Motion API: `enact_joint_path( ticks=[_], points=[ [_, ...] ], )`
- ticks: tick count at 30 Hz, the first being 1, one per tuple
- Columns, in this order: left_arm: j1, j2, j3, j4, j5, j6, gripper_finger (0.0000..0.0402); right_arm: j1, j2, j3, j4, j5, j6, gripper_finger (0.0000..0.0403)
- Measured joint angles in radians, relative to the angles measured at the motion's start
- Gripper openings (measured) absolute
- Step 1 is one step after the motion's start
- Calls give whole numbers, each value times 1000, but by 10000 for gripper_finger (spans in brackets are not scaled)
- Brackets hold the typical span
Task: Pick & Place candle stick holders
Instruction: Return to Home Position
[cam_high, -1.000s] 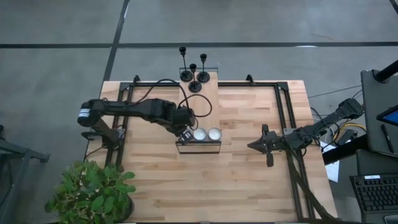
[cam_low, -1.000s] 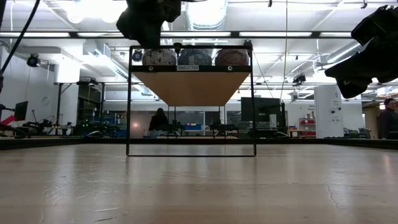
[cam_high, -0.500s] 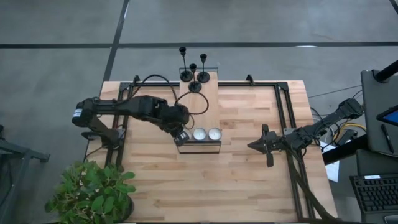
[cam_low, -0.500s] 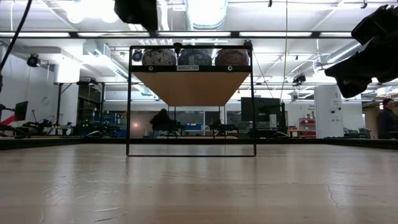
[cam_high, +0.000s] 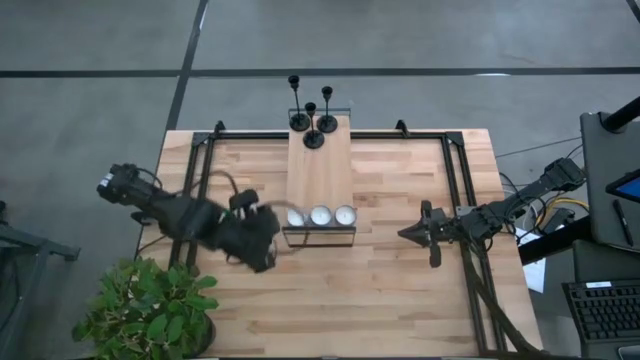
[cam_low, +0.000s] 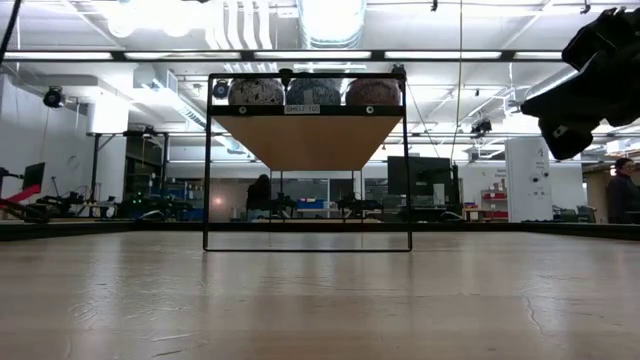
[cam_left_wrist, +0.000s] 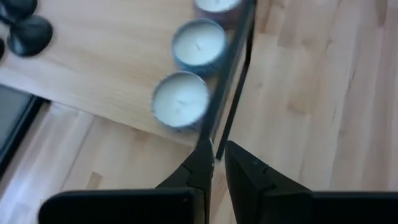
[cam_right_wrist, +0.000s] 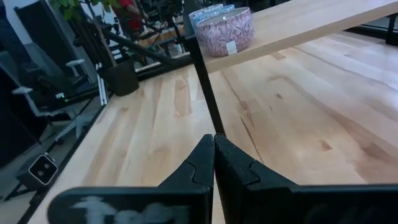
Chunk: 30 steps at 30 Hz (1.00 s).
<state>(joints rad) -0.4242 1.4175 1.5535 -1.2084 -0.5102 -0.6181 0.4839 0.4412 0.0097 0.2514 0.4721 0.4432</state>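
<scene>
Three black candle stick holders (cam_high: 312, 122) stand on their round bases at the far end of a raised wooden shelf (cam_high: 320, 170); two of the bases show in the left wrist view (cam_left_wrist: 25, 32). Three white tealights (cam_high: 320, 215) sit in a row at the shelf's near end. My left gripper (cam_high: 262, 252) hangs over the table, near-left of the shelf. It is empty, with a narrow gap between its fingers (cam_left_wrist: 217, 155). My right gripper (cam_high: 412, 235) is shut and empty, to the right of the shelf.
The shelf stands on a thin black wire frame (cam_low: 305, 170), whose near leg (cam_right_wrist: 205, 81) is just ahead of my right gripper. A potted plant (cam_high: 150, 310) stands at the near-left corner. Black rails (cam_high: 455, 190) run along the table's sides.
My left gripper has pulled back from the leftmost tealight on the shelf, toward the table's near-left corner. It has left the low view. All three tealights stay on the shelf.
</scene>
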Motion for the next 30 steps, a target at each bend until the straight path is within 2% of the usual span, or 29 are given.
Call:
enact_joint_path(
  ticks=[4,8,17,22,26,30],
  points=[
    [-93,-31,-139,124,-79,8,24,-1,-1,0,31,1,-19,8],
    [-122,-95,-307,313,-86,12,4,0,-1,0,89,2,-94,8],
    [-146,-334,-725,818,-92,108,5,0,-1,0,140,10,-165,8],
    [-147,-494,-971,1004,-98,103,34,0,-1,0,112,18,-159,8],
    [-147,-637,-1154,1148,-95,114,73,0,-2,0,103,87,-153,8],
    [-147,-771,-1301,1266,-95,123,118,0,-2,0,94,101,-208,8]
  ],
)
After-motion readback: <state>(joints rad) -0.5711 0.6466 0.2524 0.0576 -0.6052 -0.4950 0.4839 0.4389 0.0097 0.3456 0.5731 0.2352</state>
